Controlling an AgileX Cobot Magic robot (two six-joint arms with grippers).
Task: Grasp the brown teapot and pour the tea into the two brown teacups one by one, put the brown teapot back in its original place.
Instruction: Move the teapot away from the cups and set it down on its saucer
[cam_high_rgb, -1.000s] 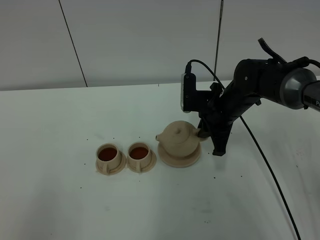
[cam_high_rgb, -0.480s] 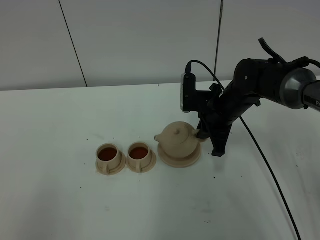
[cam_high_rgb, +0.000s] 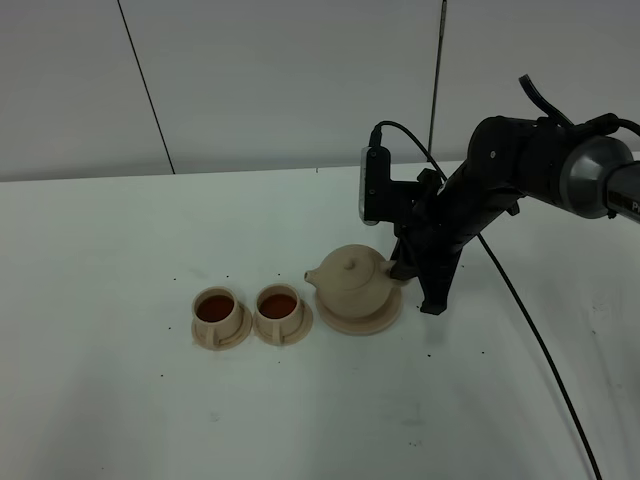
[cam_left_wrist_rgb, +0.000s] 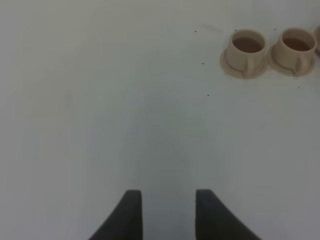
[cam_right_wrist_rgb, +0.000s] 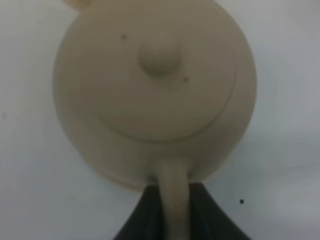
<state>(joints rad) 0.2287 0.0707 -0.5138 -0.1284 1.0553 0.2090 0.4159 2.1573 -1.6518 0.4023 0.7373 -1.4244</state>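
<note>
Right gripper (cam_right_wrist_rgb: 172, 210) clamped on teapot handle (cam_right_wrist_rgb: 172, 192), dark fingers (cam_right_wrist_rgb: 145, 212) pressed to either side of the loop. Teapot (cam_high_rgb: 352, 281) on its wide saucer (cam_high_rgb: 372, 322), possibly tipped slightly, spout (cam_high_rgb: 312, 276) pointing at the cups; base contact not clear from high view. Lid knob (cam_right_wrist_rgb: 159, 58) centred on lid in right wrist view. Right arm (cam_high_rgb: 520, 165) slanting down to teapot from behind and to its right, cable (cam_high_rgb: 530, 330) trailing off along table (cam_high_rgb: 100, 250) on that side.

Near cup (cam_high_rgb: 279, 305) just beside teapot's saucer on spout side, on own small saucer, dark tea inside. Far cup (cam_high_rgb: 216, 309) next beyond it, saucers almost touching, also holding tea.

Left gripper (cam_left_wrist_rgb: 167, 215) well apart from teapot, above bare table, fingers parted, nothing between; both cups seen ahead of it in left wrist view.
</note>
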